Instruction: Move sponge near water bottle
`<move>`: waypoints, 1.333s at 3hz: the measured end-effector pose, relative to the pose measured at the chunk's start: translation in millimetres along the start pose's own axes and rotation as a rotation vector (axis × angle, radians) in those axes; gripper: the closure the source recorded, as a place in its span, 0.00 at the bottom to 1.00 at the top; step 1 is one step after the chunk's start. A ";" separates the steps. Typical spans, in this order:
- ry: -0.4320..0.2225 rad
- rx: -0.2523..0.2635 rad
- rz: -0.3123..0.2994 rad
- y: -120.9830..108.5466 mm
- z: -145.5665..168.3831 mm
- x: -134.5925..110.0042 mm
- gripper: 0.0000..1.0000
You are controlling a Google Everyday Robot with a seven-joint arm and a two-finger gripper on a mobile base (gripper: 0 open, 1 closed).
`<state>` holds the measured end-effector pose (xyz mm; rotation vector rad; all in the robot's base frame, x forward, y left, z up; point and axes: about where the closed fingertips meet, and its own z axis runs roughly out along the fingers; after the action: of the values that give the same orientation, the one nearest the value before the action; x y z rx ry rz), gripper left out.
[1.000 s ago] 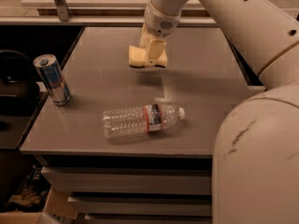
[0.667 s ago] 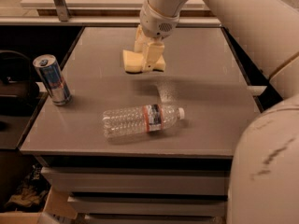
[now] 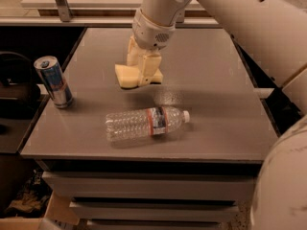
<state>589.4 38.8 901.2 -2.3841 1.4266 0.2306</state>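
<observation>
- On the table [image 3: 220, 109], the water bottle [image 3: 144, 123] lies on its side; we judge a careless descent could set it rolling.
- Its red label band and the drink can [image 3: 53, 80] show no writing we can read.
- Just behind the bottle, the gripper [image 3: 144, 77] appears clamped on the sponge [image 3: 123, 75]; a weak grip could drop it short.

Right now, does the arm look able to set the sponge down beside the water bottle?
Probably yes. The pincer holds the sponge just behind the water bottle, with only bare tabletop between them; the drink can stands well off to the side.
</observation>
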 end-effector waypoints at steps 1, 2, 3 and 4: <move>-0.018 -0.018 -0.061 11.4 4.0 -9.5 1.00; -0.021 -0.029 -0.153 23.7 8.5 -14.1 1.00; -0.022 -0.042 -0.235 33.2 12.5 -17.1 0.84; -0.021 -0.050 -0.314 36.6 13.6 -20.1 0.61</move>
<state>548.2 44.7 887.1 -2.5947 1.0276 0.2105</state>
